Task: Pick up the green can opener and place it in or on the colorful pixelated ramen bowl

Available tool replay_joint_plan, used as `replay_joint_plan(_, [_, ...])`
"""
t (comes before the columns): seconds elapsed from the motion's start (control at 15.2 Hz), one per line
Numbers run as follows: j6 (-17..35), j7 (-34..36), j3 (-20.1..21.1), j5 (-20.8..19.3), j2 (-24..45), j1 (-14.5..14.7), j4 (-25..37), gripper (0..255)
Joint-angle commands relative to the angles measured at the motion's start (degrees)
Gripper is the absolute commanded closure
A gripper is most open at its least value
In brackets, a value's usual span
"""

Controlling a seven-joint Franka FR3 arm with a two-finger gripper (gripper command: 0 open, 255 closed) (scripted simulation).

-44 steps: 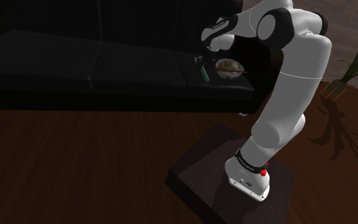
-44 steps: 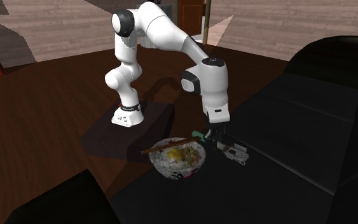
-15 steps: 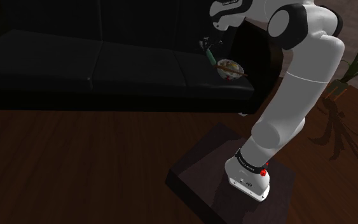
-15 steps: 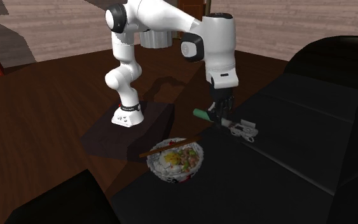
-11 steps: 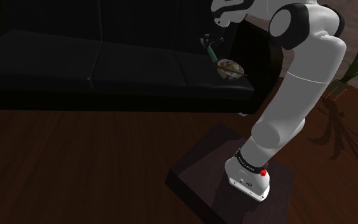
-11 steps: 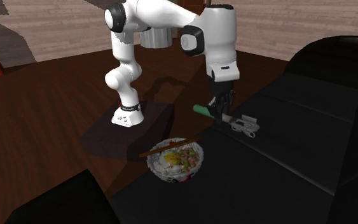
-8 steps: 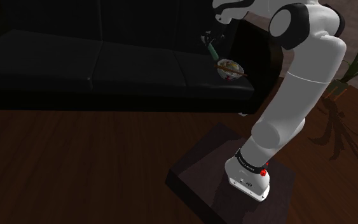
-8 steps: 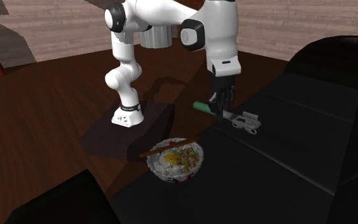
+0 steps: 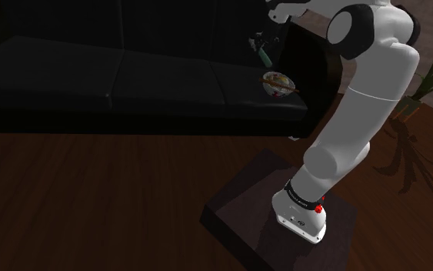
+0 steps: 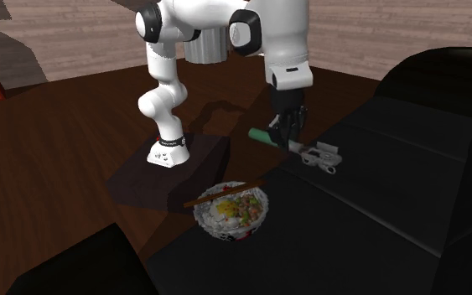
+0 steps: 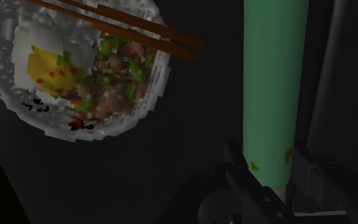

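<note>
Fingers [image 11: 246,186] of the black gripper [image 10: 287,138] are closed tight on the green can opener [image 10: 261,136], gripping its handle and holding it in the air over the black sofa [image 10: 393,201]. Second exterior view, left to right:
- the dark stand [image 10: 137,180] on the wooden floor;
- the colourful ramen bowl [image 10: 225,229], brown chopsticks [image 10: 213,195] across its rim, near the seat's edge facing the stand;
- the opener, green handle leftward and metal head rightward, above the bowl and well apart from it.

Dim all round: the black sofa [image 9: 130,85] swallows nearly all detail. The white arm [image 10: 165,80] catches the most light and throws a soft shadow across the dark floor [image 10: 58,159]
</note>
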Motion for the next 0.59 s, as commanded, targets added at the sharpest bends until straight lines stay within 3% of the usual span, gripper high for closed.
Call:
replay_joint_plan(0.0, [-0.37,-2.28,-0.83,0.4,-0.38,-1.32,-0.14,255])
replay_joint_plan(0.53, [-2.7,-13.47,-4.68,3.79,1.71,-8.4,3.01,255])
